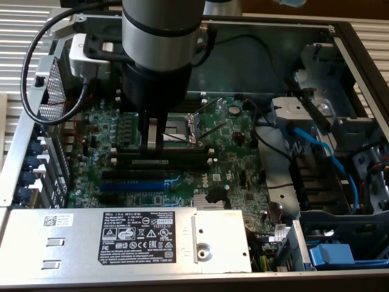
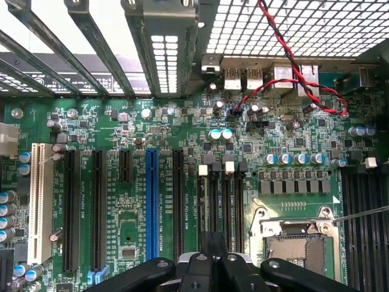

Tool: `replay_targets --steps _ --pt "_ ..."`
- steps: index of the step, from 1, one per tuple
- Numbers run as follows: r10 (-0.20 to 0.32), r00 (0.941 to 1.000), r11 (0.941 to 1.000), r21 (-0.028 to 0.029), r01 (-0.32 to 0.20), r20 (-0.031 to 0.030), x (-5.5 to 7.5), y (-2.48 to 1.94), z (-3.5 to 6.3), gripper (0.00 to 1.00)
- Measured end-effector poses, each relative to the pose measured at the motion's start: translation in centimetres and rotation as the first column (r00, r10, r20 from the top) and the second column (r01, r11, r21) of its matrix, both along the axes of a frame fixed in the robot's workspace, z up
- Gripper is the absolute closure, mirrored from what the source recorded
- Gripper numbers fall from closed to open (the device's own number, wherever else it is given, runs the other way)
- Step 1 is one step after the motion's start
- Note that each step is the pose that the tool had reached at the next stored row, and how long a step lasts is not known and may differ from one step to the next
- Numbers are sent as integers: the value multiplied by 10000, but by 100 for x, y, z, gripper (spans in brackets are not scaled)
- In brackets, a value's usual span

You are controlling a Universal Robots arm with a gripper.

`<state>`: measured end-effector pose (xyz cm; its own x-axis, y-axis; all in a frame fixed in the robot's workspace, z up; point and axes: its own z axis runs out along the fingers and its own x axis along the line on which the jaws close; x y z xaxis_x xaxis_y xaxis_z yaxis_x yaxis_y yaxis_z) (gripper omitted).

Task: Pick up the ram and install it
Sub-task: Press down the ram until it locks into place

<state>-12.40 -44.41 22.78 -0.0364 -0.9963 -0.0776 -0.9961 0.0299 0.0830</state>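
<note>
Hovering at frame centre over the long black memory slots (image 1: pixel 182 152), the dark robot gripper (image 1: pixel 151 141) (opening: cannot tell) adjoins the thin dark-green ram stick (image 1: pixel 151 163), apparently lying among them, judged light, stiff and fragile; grip its long edges.

Looks like a lab or electronics repair workshop. Open desktop PC case (image 1: pixel 182 24) lying flat, side panel off, green motherboard (image 1: pixel 225 176) exposed with empty CPU socket (image 1: pixel 182 131), black and blue expansion slots (image 2: pixel 151 204). Grey power supply box (image 1: pixel 121 240) with a Dell label, blue cables (image 1: pixel 319 149) by the drive bays. Case sits on a ribbed light surface (image 1: pixel 24 36), probably a bench. Robot arm (image 1: pixel 161 36) over it.
</note>
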Motion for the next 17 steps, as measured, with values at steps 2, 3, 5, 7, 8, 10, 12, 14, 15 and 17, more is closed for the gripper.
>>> replay_targets --steps 2,3,5,7,8,10,12,14,15,17 --pt "0 10000 10000 0 0 0 0 1 -7 90" --pt "-1 10000 10000 -2 1 0 0 0 -9 90" --pt "0 10000 10000 -3 0 -1 0 0 -10 90" --pt "-1 10000 10000 1 1 1 0 0 -12 90" --pt "-1 10000 10000 2 1 1 0 0 -13 90" --pt "-1 10000 10000 4 1 3 0 1 -9 90" --pt "0 10000 10000 23 0 20 3 3 17 90" --pt "1 10000 10000 3 -1 2 1 0 75 90" --pt "0 10000 10000 5 0 3 0 0 102 90" --pt "0 10000 10000 4 0 2 0 0 159 90"
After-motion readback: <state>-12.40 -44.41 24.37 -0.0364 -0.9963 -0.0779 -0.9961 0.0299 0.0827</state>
